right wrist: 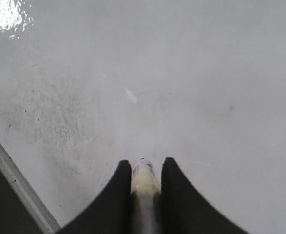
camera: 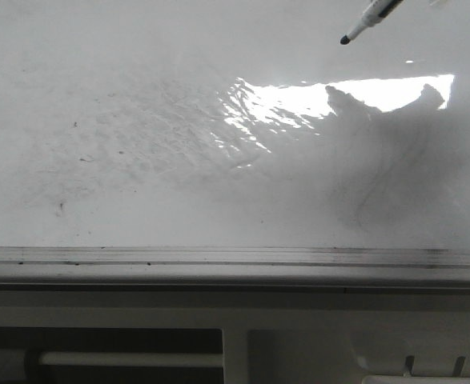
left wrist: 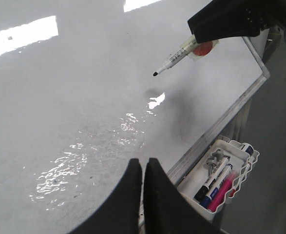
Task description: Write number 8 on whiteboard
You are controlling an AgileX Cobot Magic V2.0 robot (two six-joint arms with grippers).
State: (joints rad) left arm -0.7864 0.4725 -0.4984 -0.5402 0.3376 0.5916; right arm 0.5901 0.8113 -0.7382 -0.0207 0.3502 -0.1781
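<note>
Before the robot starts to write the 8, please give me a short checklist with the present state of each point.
1. Marker held in the right hand: ok, its fingers are shut on the barrel.
2. Cap off, black tip bare: ok.
3. Tip on the whiteboard: not ok, it hangs above the surface with its shadow apart from it.
4. Writing area free of lines: ok, only faint grey smudges and glare; no number 8 drawn yet.
5. Left hand out of the way: ok, shut and empty near the board's lower edge, away from the marker.
6. Ink flows: cannot tell.
</note>
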